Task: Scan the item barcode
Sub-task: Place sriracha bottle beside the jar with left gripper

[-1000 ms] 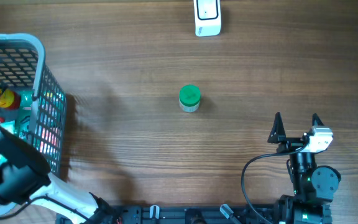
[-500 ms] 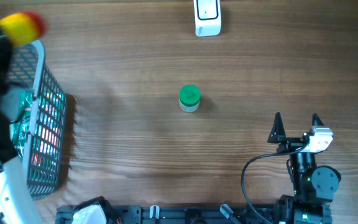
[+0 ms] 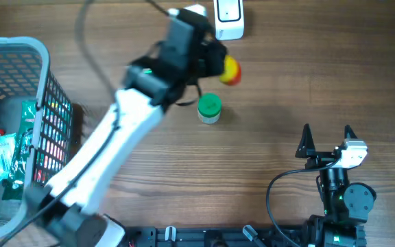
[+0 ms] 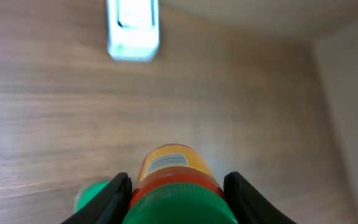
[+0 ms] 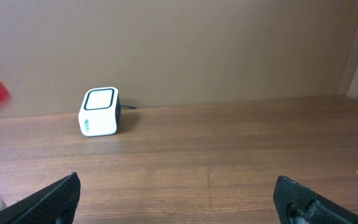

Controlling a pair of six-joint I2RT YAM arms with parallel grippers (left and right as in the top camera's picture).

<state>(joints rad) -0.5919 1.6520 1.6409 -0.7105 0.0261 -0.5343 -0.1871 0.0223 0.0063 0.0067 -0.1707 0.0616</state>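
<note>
Gripping the yellow bottle (image 3: 230, 71) in the left claw (image 4: 178, 186), clamped on it above the bench (image 3: 307, 75), between the white scanner (image 3: 229, 19) and the green-lidded jar (image 3: 209, 108). Holding the right claw (image 3: 327, 135) wide apart near the front edge.

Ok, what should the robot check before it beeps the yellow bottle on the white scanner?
1. Grip: left hand closed on the yellow bottle: ok.
2. Target: white scanner ahead of the bottle, nothing between them: ok.
3. Barcode facing the scanner: cannot tell, too blurred.
4. Path: green-lidded jar off to the side: ok.
5. Other arm: right hand open and far away: ok.
</note>
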